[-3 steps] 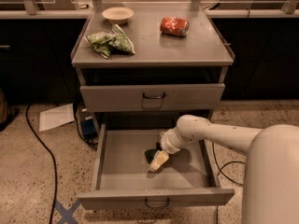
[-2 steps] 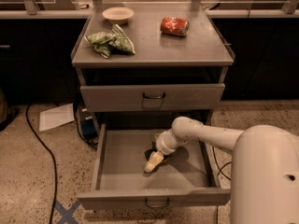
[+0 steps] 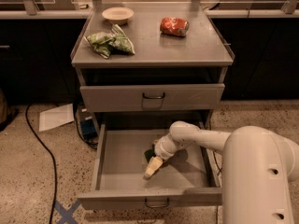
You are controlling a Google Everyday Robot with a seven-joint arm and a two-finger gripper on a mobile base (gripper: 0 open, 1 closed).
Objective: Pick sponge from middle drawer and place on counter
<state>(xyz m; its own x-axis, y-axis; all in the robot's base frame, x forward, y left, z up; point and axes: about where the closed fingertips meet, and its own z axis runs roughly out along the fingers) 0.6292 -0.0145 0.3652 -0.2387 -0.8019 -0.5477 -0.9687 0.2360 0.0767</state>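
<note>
A grey metal cabinet stands on a speckled floor, seen from above and in front. Its broad flat grey counter (image 3: 187, 48) carries a shallow cream bowl (image 3: 117, 15) near the back left corner. Two crumpled light-green snack bags (image 3: 110, 42) lie towards the left edge, and a crushed red can (image 3: 174, 26) lies right of centre near the back. Below the counter, the top drawer (image 3: 152, 97) is closed.

The wide shallow grey middle drawer (image 3: 119, 164) is pulled fully out. A white robot arm (image 3: 201, 139) comes in from the right side over the drawer. Its cream-tipped gripper (image 3: 152, 168) points down and to the left, low over the drawer floor near the centre, a little towards the front edge. Whether the gripper is wide, narrow or holding anything cannot be told.

The small dark green sponge (image 3: 150, 152) sits in the drawer just behind the gripper, against its wrist and partly hidden by it.

On the floor left of the cabinet lie a white sheet of paper (image 3: 56, 117) and a black cable (image 3: 44, 146).
</note>
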